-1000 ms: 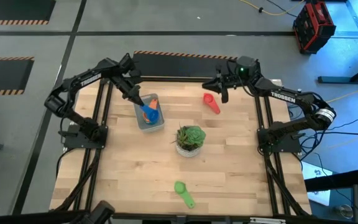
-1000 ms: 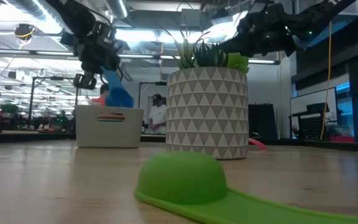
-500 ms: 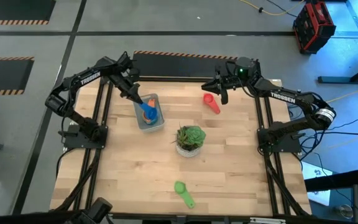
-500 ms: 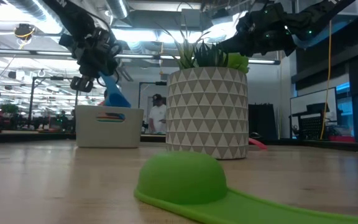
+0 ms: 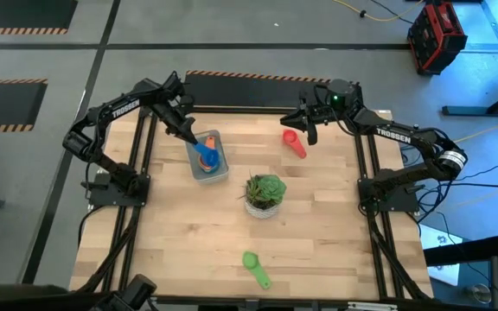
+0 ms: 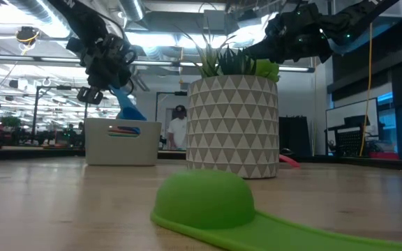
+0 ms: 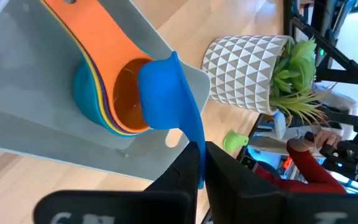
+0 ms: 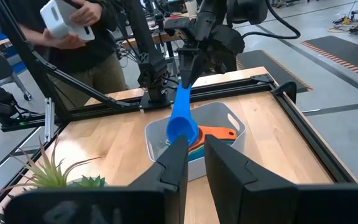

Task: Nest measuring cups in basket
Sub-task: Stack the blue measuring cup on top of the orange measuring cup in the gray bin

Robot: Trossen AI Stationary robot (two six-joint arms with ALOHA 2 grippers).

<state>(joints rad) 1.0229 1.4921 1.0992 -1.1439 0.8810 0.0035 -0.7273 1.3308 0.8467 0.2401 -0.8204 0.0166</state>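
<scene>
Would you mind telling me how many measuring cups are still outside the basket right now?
3: a red cup on the table by the right gripper, a green cup near the front edge, and a blue cup held by the left gripper above the basket.

left arm: reaches in from your left over the table's far-left part, wrist angled down | left gripper (image 5: 192, 137): fingers pinched on blue cup's handle | right arm: stretched along the far edge, elbow at your right | right gripper (image 5: 306, 130): hangs in air, fingers close together, nothing between them
</scene>
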